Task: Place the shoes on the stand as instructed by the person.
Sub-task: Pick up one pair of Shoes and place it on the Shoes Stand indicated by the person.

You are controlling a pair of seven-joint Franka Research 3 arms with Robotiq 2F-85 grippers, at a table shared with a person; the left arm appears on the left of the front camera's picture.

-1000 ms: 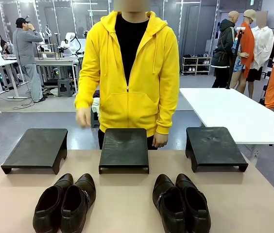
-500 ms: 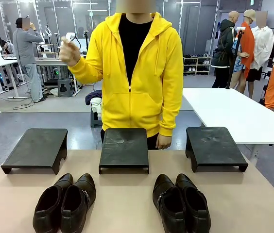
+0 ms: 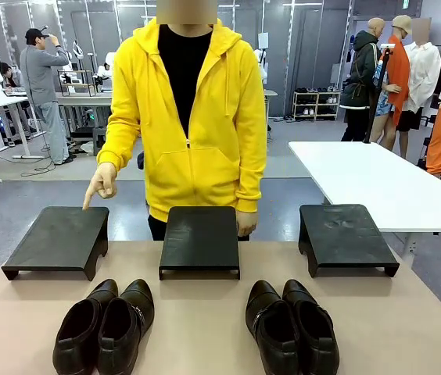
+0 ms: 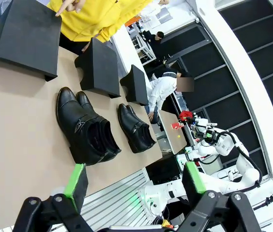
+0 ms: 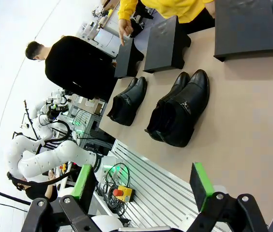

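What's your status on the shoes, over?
Open, empty: left hand, right hand. On tan table: left pair of shiny black leather dress shoes, right pair. Pointing at leftmost flat black stand: person in yellow hoodie. No obstruction seen.

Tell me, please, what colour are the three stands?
The stands are black, clearest in the front view.

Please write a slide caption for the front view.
Person points at the left stand; two shoe pairs sit on the table.

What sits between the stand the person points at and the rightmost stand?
The middle stand, also black, sits between the left stand and the right stand, as the front view shows.
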